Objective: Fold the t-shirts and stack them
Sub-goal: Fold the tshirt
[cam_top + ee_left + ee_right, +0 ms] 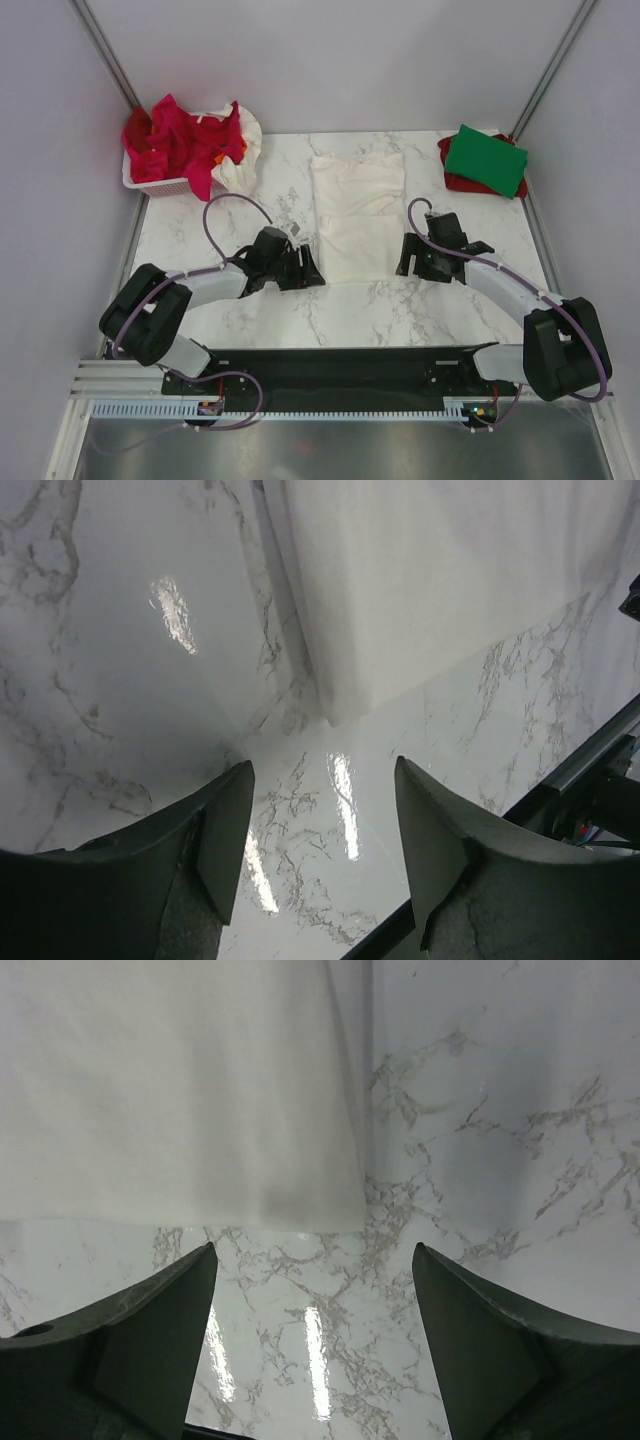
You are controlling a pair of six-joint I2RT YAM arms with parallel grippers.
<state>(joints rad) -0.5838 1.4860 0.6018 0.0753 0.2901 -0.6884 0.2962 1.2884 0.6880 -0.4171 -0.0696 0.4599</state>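
Along the bottom of the overhead frame, the near edge of the marble desk (400,310) is met by the two arms, which are angled forward and inward. In the lower middle of that frame, the left tool (313,264) is held low just beside the lower left corner of a folded white t-shirt (358,215). The right tool (407,257) is held likewise beside its lower right corner. In the left wrist view the fingers (225,840) are seen spread apart with only bare marble between them. The shirt's corner lies just beyond the tips, at the centre of the frame, and is not touched. In the right wrist view the fingers (165,1345) are parted in the same way at the bottom of the frame. There the shirt's near hem runs across the upper left, its corner just above the gap. The white t-shirt is laid flat as a tall rectangle at the centre of the desk, with a fold line across its middle. Farther back, in the upper left of the overhead frame, a white basket (160,185) is heaped with crumpled red t-shirts (185,140), and a rumpled white garment (243,165) is draped over its right side. In the upper right, a folded green t-shirt (485,160) is stacked on a red t-shirt (458,182) at the desk's far corner.
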